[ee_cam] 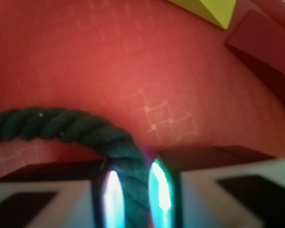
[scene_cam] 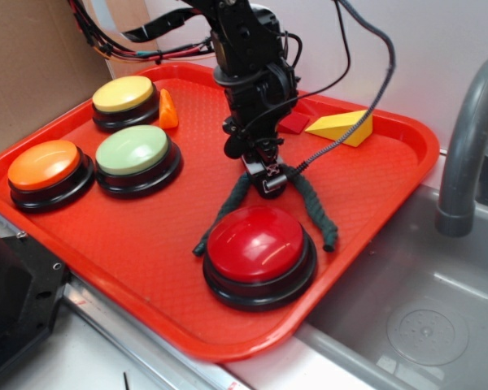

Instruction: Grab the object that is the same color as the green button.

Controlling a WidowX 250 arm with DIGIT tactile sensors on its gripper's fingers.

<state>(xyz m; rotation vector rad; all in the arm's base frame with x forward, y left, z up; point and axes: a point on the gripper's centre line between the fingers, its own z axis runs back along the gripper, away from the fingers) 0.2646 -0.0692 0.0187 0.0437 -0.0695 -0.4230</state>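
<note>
A red tray (scene_cam: pixel 374 195) lies beside a grey sink (scene_cam: pixel 423 317) with a tap (scene_cam: pixel 464 146). The black arm (scene_cam: pixel 248 57) reaches down over the tray's middle. On the tray stand 4 buttons: a big red button (scene_cam: pixel 259 248) at the near edge, a green button (scene_cam: pixel 134 153) to the left, an orange button (scene_cam: pixel 45 166) farther left, and a yellow button (scene_cam: pixel 124 97) farther back. A yellow wedge (scene_cam: pixel 342 126) lies at the far side, next to what seems a dark red block (scene_cam: pixel 293 122). The rope (scene_cam: pixel 313 207) arches behind the red button, both ends drooping to the tray. The gripper (scene_cam: pixel 264 180) is pinched tight on the rope's middle.
</note>
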